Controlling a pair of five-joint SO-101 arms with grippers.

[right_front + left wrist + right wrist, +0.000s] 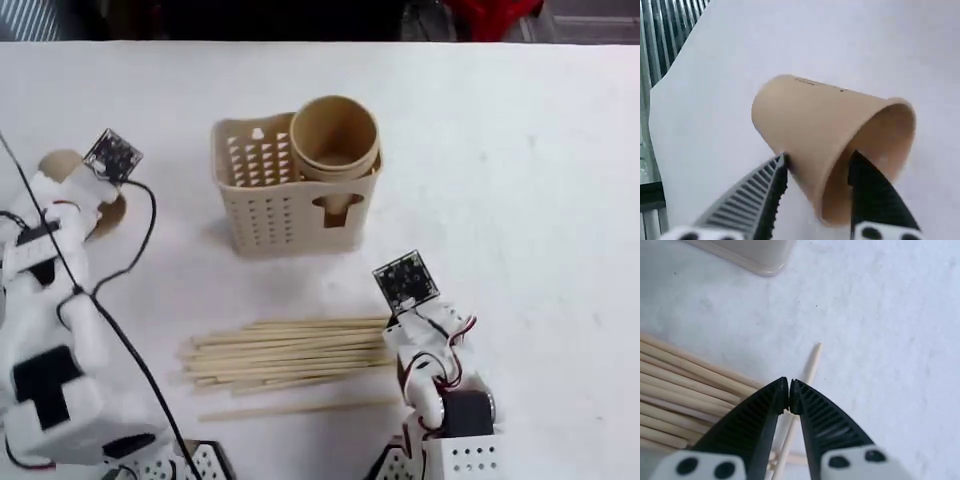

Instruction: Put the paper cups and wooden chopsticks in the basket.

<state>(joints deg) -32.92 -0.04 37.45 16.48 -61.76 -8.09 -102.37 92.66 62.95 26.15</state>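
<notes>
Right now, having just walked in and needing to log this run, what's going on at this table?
Two arms are working at a white table with a basket. The basket holds stacked cups. The left gripper is open around a loose cup lying on its side, left of the basket. The right gripper is shut, tips together over one end of the wooden chopsticks, which lie piled in front of the basket. Whether it pinches a stick is unclear.
</notes>
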